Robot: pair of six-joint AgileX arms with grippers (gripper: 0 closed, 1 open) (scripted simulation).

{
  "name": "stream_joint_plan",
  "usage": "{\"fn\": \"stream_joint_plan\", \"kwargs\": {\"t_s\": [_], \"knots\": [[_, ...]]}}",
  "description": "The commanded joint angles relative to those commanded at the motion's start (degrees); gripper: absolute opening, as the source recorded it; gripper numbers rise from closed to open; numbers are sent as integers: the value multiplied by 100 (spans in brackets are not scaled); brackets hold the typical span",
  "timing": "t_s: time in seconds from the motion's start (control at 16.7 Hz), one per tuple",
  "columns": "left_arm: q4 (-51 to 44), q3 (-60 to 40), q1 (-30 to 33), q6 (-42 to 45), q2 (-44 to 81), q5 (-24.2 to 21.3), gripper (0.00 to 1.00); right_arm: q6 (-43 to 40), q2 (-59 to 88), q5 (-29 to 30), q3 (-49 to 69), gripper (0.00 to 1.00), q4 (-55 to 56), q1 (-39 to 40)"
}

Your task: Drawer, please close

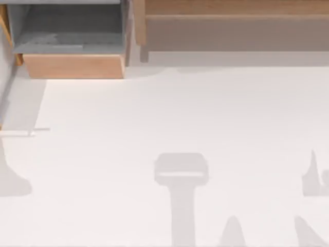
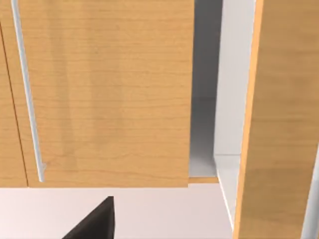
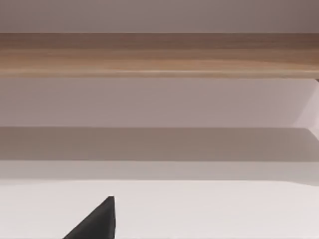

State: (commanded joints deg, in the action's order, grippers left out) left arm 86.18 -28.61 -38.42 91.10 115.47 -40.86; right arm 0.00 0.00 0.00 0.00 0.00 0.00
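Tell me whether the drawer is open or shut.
Open. In the top view the drawer is pulled out toward the table, its grey inside exposed behind the tan front panel.

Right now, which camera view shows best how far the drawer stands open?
The top view: the drawer is pulled out at the table's far left, its grey inside exposed behind the tan front panel. The left wrist view shows a tan wooden panel close up. The right wrist view shows the long shelf.
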Motion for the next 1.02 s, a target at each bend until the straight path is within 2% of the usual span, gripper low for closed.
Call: {"fn": "stream_joint_plan", "kwargs": {"t_s": [0.3,1.02], "knots": [[-53,-94,67,-2,40,66,100,0,0,0,0,100,0,0],[-53,-94,67,-2,40,66,10,0,0,0,0,100,0,0]]}}
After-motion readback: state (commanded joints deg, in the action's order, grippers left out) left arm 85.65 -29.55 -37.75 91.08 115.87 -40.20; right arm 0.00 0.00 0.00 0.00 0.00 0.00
